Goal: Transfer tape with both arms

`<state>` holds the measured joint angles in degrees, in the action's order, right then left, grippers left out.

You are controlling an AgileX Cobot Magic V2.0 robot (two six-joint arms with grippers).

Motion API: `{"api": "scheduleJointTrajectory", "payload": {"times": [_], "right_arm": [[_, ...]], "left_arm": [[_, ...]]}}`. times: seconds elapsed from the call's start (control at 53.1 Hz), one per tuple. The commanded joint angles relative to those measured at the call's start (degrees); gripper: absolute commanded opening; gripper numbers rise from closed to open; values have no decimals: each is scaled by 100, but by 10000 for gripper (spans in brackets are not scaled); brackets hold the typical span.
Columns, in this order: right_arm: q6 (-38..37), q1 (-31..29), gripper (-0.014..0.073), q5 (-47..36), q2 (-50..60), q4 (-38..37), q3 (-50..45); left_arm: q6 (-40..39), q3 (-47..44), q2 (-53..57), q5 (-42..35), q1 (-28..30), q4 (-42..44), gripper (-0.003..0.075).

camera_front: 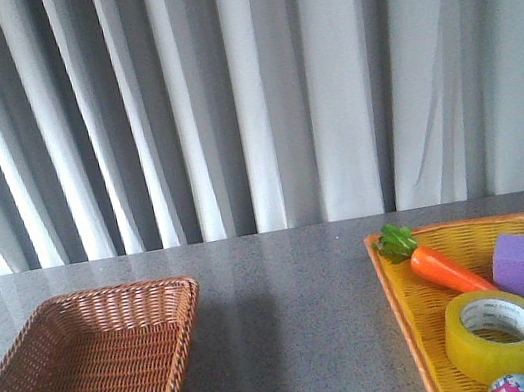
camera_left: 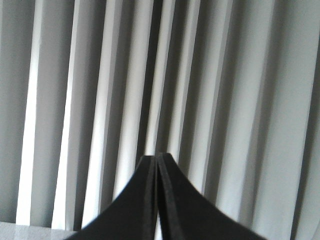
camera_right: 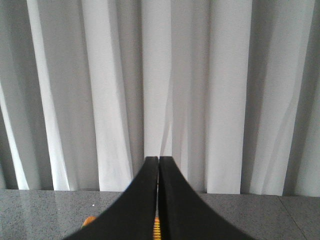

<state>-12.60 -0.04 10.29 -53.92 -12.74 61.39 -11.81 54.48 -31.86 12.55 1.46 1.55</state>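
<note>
The tape (camera_front: 498, 332), a wide yellow roll with a white printed core, lies flat in the yellow wicker tray (camera_front: 397, 286) at the front right of the table. Neither arm shows in the front view. In the left wrist view my left gripper (camera_left: 157, 156) is shut with nothing between its black fingers, pointing at the grey curtain. In the right wrist view my right gripper (camera_right: 158, 158) is also shut and empty, held above the table, with a sliver of the yellow tray (camera_right: 157, 231) showing below its fingers.
A brown wicker basket (camera_front: 187, 316) stands empty at the front left. Beside the tape in the yellow tray lie a toy carrot (camera_front: 443, 268), a purple block (camera_front: 521, 264) and a small colourful ball (camera_front: 511, 386). Pleated curtains hang behind the table.
</note>
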Motion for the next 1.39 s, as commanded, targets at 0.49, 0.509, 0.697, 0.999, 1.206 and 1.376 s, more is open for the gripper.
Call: {"api": "scheduleJointTrajectory", "payload": {"times": [0.49, 0.509, 0.697, 0.999, 1.206, 1.376], "right_arm": [[-61, 424, 470, 1126, -762, -701, 225], [-61, 424, 510, 1145, -778, -701, 225], [-89, 424, 729, 1433, -908, -678, 225], [-296, 406, 668, 2954, -2097, -691, 1450], [148, 406, 620, 4287, -3390, 76, 2837], [312, 353, 589, 4360, -4030, 4, 2948]], "left_arm": [[1014, 3012, -3689, 2769, -276, 42, 172], [986, 3039, -3740, 2760, -276, -10, 194], [944, 3058, -4188, 2905, -276, -683, 433], [938, 3026, -4659, 3226, -276, -819, 555], [955, 3025, -4782, 3911, -276, -659, 555], [949, 3025, -4788, 4232, -276, -691, 555]]}}
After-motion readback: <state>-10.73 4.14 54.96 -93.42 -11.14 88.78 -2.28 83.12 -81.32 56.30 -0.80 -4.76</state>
